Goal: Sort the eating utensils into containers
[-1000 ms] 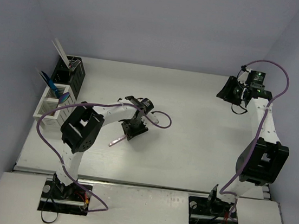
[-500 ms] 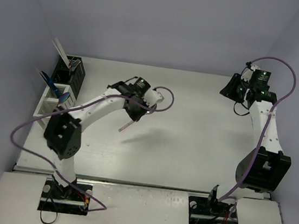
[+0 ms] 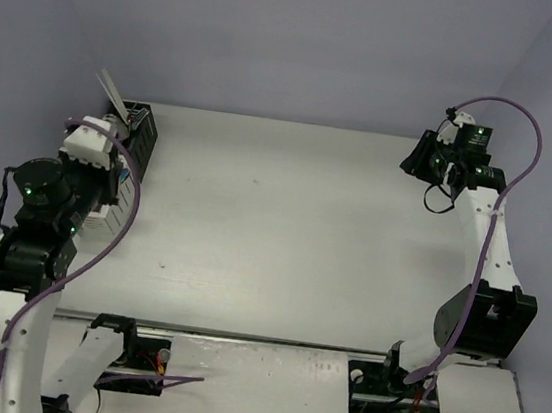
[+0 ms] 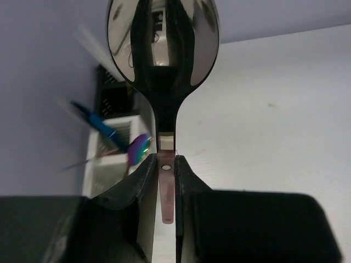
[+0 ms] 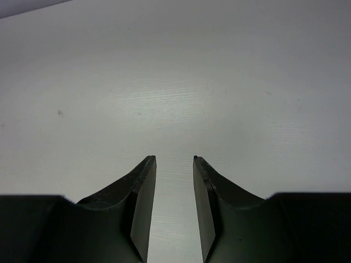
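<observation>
My left gripper [image 4: 163, 158] is shut on the pink handle of a silver-bowled spoon [image 4: 163, 49], which stands bowl-up in front of the camera. In the top view this gripper [image 3: 102, 150] hangs at the far left, above the caddies. The black caddy [image 4: 114, 98] stands at the back with thin pale sticks [image 3: 108, 93] in it. The white caddy [image 4: 107, 167] in front of it holds a blue-handled piece [image 4: 97, 118] and an iridescent spoon [image 4: 139, 148]. My right gripper [image 5: 174, 159] is open and empty above bare table at the back right [image 3: 420, 160].
The black caddy [image 3: 137, 131] and the partly hidden white caddy [image 3: 119, 195] stand against the left wall. The left arm's purple cable [image 3: 116, 237] loops down beside them. The right arm [image 3: 479, 232] stands along the right wall.
My left arm has swung from the middle of the table up and to the far left, carrying the spoon over to the caddies. The right arm has barely shifted.
</observation>
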Robot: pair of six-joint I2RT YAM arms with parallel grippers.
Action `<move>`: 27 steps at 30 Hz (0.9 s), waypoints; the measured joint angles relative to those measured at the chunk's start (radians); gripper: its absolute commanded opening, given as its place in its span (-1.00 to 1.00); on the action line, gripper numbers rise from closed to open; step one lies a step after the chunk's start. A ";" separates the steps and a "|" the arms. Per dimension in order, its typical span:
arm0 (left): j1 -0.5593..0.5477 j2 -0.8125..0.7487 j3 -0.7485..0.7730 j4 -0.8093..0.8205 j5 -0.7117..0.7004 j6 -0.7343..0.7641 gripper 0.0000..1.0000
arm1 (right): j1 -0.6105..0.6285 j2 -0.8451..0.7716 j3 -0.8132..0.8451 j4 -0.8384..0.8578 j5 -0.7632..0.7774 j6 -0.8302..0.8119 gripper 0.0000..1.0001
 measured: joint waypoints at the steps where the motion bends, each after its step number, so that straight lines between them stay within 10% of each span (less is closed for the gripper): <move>1: 0.052 -0.022 -0.017 -0.007 0.007 -0.003 -1.00 | 0.015 0.000 0.000 0.000 0.006 0.000 -0.38; 12: 0.484 0.116 -0.296 0.137 0.159 -0.041 -1.00 | 0.078 0.043 0.003 0.000 0.039 -0.023 -0.40; 27: 0.540 0.247 -0.342 0.428 0.337 -0.077 -1.00 | 0.083 0.066 -0.007 0.001 0.039 -0.033 -0.41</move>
